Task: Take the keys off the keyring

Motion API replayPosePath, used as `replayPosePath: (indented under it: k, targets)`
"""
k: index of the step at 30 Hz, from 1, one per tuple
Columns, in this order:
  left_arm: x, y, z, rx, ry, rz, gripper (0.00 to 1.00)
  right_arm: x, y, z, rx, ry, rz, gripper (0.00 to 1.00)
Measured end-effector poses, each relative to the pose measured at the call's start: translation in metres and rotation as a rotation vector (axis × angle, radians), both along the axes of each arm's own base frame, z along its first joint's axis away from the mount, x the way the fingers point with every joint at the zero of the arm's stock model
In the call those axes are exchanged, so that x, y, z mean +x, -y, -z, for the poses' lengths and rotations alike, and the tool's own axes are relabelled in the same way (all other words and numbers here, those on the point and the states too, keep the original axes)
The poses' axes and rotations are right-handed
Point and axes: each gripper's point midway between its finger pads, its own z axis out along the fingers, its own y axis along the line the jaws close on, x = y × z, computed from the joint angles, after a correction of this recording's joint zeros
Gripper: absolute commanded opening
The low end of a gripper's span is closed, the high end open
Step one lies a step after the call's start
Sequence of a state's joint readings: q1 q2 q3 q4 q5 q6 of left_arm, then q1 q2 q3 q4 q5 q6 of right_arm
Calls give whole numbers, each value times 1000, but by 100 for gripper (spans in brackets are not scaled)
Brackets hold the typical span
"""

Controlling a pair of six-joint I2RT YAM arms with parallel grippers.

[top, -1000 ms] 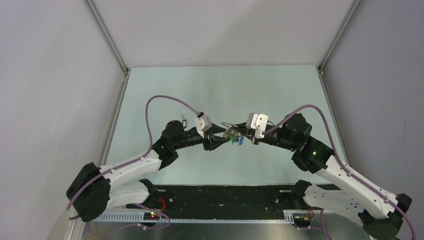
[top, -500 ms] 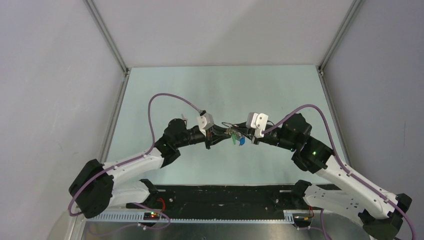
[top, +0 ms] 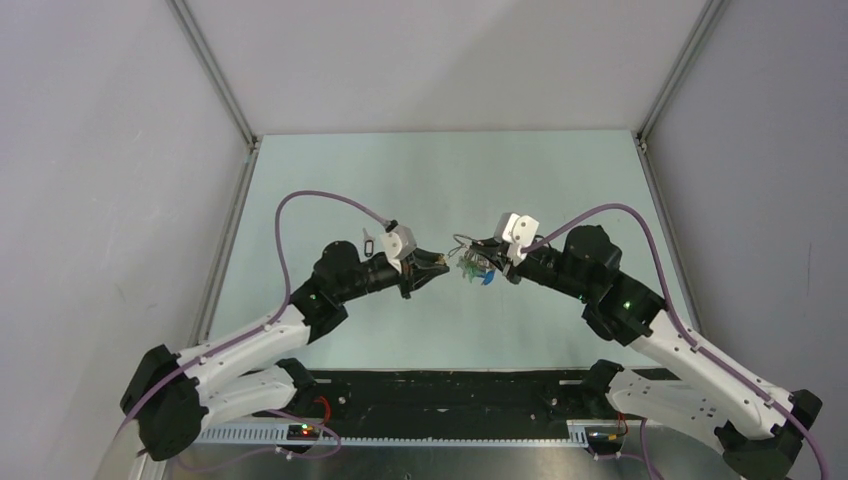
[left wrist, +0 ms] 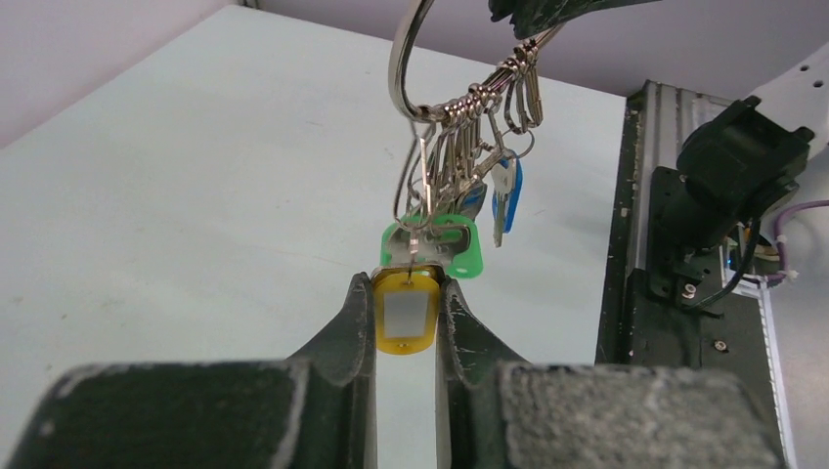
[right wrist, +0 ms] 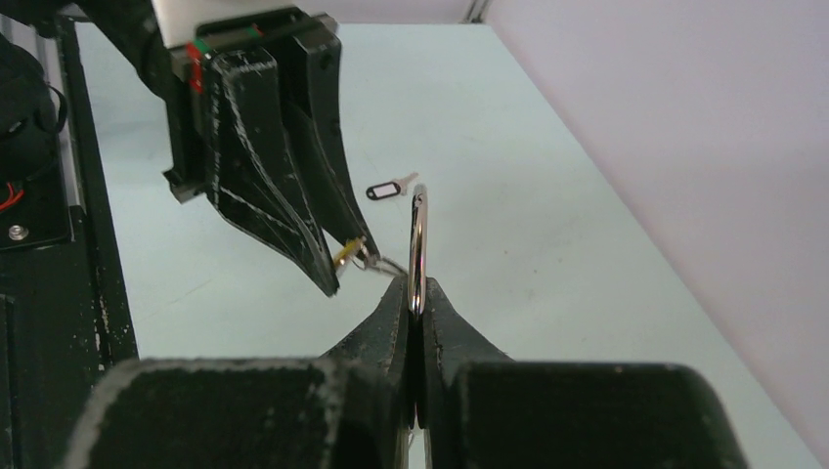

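Note:
My right gripper (right wrist: 417,288) is shut on the silver keyring (right wrist: 418,244) and holds it upright above the table. In the left wrist view the keyring (left wrist: 401,68) hangs from the right gripper (left wrist: 547,15), with several wire loops, a green key (left wrist: 459,244) and a blue key (left wrist: 505,195) below it. My left gripper (left wrist: 406,283) is shut on the yellow key (left wrist: 406,311); a thin wire loop runs from it up into the bunch. In the top view the left gripper (top: 438,262) and right gripper (top: 492,256) face each other, with the keys (top: 472,270) between them.
A black key (top: 368,241) lies loose on the pale green table (top: 450,170) behind the left arm; it also shows in the right wrist view (right wrist: 386,189). A black rail (top: 450,390) runs along the near edge. Grey walls close in the sides and back.
My left arm has drawn back to the left, so the gap to the right gripper has widened. The right gripper has tilted up a little with the ring.

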State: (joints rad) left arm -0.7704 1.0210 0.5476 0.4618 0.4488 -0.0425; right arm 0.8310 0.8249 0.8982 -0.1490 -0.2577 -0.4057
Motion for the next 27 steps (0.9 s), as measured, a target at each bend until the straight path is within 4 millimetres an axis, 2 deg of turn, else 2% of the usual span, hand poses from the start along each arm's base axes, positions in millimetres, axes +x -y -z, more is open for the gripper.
replayPosePath:
  k: [7, 13, 16, 20, 22, 25, 27]
  targets:
    - [6, -10, 10, 79, -53, -69, 0, 3, 1, 20, -7, -69, 17, 0]
    - [11, -13, -7, 118, -87, -101, 0, 6, -3, 40, -16, -121, 19, 0]
    - [9, -16, -8, 157, -123, -105, 0, 10, -6, 48, -6, -134, 24, 0]
    - [7, -21, -17, 191, -152, -117, 0, 13, -9, 70, -13, -181, 31, 2]
    - [6, -25, -16, 212, -167, -131, 0, 14, -11, 80, -15, -207, 31, 10]
    - [5, -31, -18, 236, -171, -145, 0, 13, -15, 95, -31, -256, 20, 32]
    - [3, -35, -21, 248, -158, -148, 0, 11, -18, 101, -39, -281, 2, 41]
